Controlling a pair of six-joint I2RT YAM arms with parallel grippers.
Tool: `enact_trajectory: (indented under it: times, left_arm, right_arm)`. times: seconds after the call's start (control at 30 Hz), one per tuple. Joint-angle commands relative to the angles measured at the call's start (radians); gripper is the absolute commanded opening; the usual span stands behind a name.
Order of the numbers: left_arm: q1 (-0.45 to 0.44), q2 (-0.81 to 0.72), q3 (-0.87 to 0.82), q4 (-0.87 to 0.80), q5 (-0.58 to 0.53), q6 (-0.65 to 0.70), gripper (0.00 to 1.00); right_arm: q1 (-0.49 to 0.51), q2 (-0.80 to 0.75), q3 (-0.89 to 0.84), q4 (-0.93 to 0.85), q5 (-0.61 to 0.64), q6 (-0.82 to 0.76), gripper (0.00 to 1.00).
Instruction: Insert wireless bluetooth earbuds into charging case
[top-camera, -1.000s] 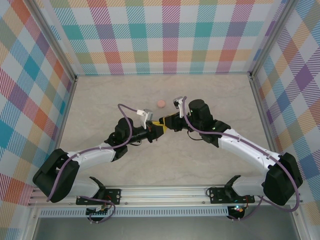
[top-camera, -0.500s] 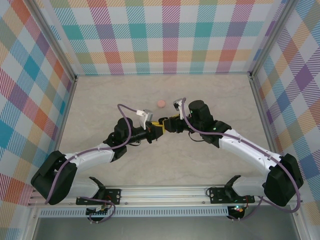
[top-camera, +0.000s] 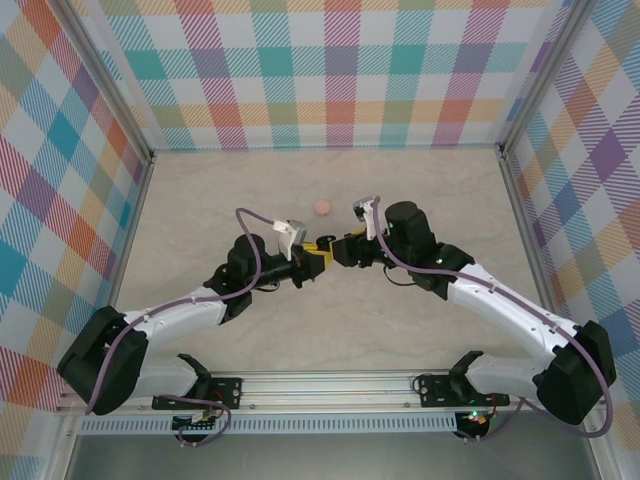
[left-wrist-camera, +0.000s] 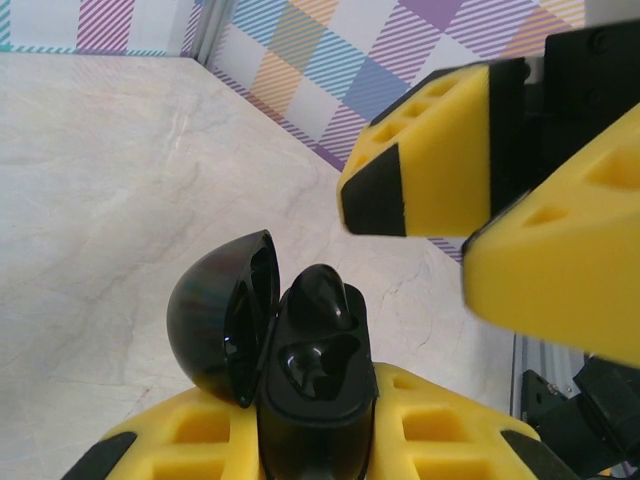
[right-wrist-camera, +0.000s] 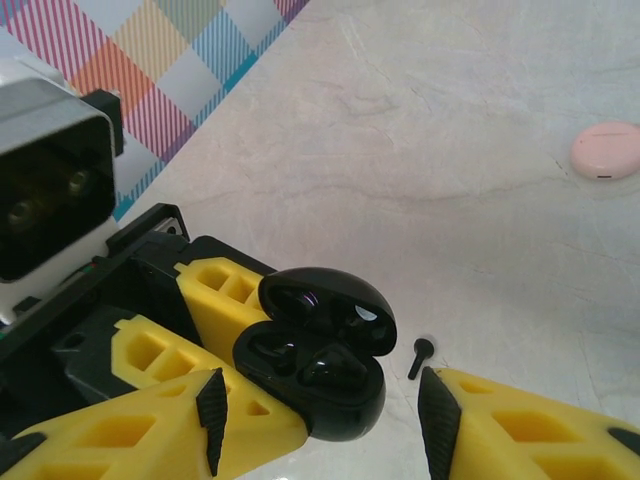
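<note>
Left tool (left-wrist-camera: 315, 435) is clamped on the open black case (left-wrist-camera: 300, 350), its lid (left-wrist-camera: 215, 315) swung aside. Right tool (right-wrist-camera: 323, 420) stands spread and holds nothing, its fingers short of the case. A black bud (right-wrist-camera: 421, 357) lies on the worktop (right-wrist-camera: 450, 200) just beside the case's rim. The pink case (right-wrist-camera: 607, 150) lies well apart, the walls farther.

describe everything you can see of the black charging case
The charging case is glossy black, plastic-looking and rounded, its domed lid hinged open to one side. The left gripper is shut on its base, clamping it from both sides. One well looks filled by a black bud, the other empty. The right gripper stands open to one side of it, not touching.
</note>
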Motion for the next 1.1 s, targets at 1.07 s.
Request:
enact_trajectory:
  times: [1.07]
  left_arm:
    - [-0.016,-0.536,-0.005,-0.557,-0.193,0.175,0.17]
  right_arm:
    - [-0.050,0.712,0.454,-0.376,-0.095,0.096,0.47]
